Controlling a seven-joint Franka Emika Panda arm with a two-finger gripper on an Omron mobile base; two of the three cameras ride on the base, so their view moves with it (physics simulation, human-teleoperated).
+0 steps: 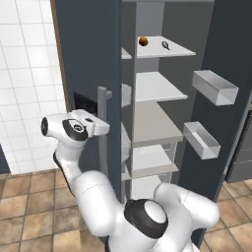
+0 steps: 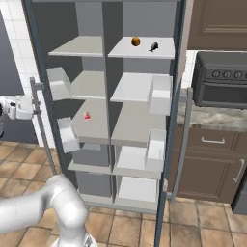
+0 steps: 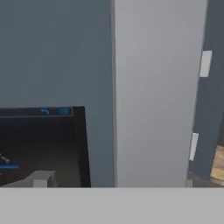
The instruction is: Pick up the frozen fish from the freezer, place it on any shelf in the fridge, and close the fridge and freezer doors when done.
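The frozen fish point(image 2: 154, 47) point(image 1: 166, 46) lies on the top shelf point(image 2: 166, 51) of the fridge point(image 2: 140, 87), beside an orange-brown ball point(image 2: 136, 42). Both doors stand open. My gripper point(image 1: 104, 127) point(image 2: 34, 109) is out in front of the freezer door point(image 1: 88, 59), at its vertical grey handle point(image 1: 103, 113) point(image 3: 153, 96). The jaws are open, one fingertip point(image 3: 41, 178) on each side of the bar, with nothing held. The door's black panel point(image 3: 43, 144) with blue lights is just left of the handle. The fridge door point(image 1: 231, 49) hangs open on the right.
A small red-and-white packet point(image 2: 87, 116) sits on a middle shelf of the freezer point(image 2: 87, 46). Grey bins point(image 1: 215, 87) point(image 2: 59, 83) stick out from the inside of both doors. Brown cabinets and a dark oven point(image 2: 224, 79) stand to the right. White tiled wall point(image 1: 29, 74) lies left.
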